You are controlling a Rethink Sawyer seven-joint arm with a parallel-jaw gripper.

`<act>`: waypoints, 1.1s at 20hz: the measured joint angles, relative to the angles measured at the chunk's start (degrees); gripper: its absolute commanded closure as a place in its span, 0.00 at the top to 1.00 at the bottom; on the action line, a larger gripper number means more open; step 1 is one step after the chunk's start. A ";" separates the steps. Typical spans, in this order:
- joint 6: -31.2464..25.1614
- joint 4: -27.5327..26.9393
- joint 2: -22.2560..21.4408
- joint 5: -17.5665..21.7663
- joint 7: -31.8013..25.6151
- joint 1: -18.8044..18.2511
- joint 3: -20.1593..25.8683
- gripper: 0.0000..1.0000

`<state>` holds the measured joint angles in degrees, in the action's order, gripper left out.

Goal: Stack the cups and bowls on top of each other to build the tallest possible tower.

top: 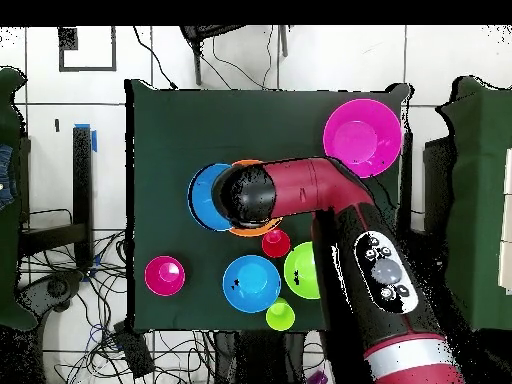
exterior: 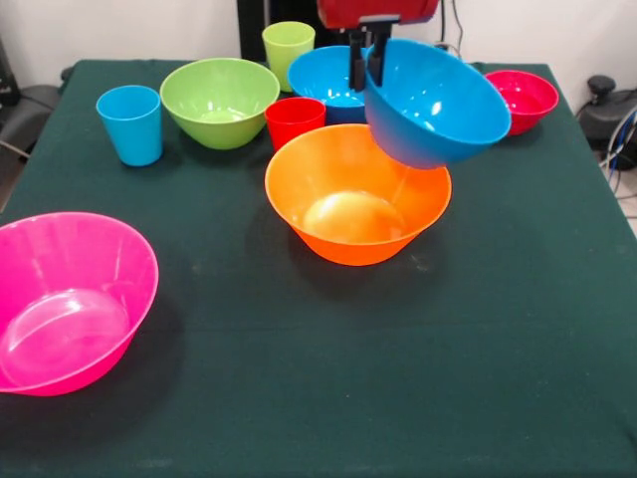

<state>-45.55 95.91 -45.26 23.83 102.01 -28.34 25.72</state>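
Above the orange bowl [exterior: 358, 194] mid-desk, hand [exterior: 364, 60] is clamped on the rim of a blue bowl [exterior: 436, 100], tilted and lifted clear, overlapping the orange rim in both views. Second blue bowl [exterior: 328, 78], green bowl [exterior: 219, 100], small red bowl [exterior: 523, 98] and three cups sit behind; pink bowl [exterior: 68, 299] sits well apart at the near corner of the desk [exterior: 498, 349].

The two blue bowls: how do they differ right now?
The held blue bowl hangs tilted in the gripper, clamped at its rim above the orange bowl; the other blue bowl sits upright on the table, untouched. The held one shows whole, the other is partly hidden. Both are glossy blue.
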 measured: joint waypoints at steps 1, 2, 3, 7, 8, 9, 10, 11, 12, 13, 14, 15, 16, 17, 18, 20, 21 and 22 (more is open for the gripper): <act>0.07 -0.31 0.49 0.72 0.00 -0.51 0.41 0.00; 0.07 -0.48 0.73 1.05 0.00 -0.79 0.63 0.00; 0.07 -0.71 1.05 1.44 0.00 -1.17 0.92 0.00; 0.07 -2.44 3.29 3.58 -0.01 -3.81 2.99 0.00; 0.06 -2.68 3.56 3.86 -0.02 -4.16 3.29 0.00; 0.06 -3.02 3.92 4.24 -0.07 -4.63 3.70 0.00; 0.07 -3.73 4.66 4.85 -0.33 -5.40 4.36 0.00; 0.06 -4.14 5.07 5.17 -0.54 -5.83 4.71 0.00; 0.06 -4.69 5.59 5.54 -0.91 -6.36 5.18 0.00; -0.05 -5.55 6.33 5.95 -1.59 -7.10 5.89 0.00; -0.12 -5.94 6.65 6.12 -1.94 -7.39 6.21 0.00; -0.30 -6.59 7.22 6.41 -2.65 -7.83 6.71 0.00; -0.52 -7.25 7.78 6.63 -3.41 -8.22 7.19 0.00; -0.69 -7.76 8.21 6.83 -4.03 -8.51 7.54 0.00; -0.96 -8.32 8.69 6.98 -4.85 -8.73 7.89 0.00; -1.49 -9.44 9.65 7.27 -6.50 -9.18 8.58 0.00; -1.83 -10.02 10.15 7.35 -7.45 -9.24 8.90 0.00; -2.00 -10.28 10.39 7.38 -7.87 -9.22 9.10 0.00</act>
<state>-47.55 85.63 -34.87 31.21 94.14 -37.56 34.82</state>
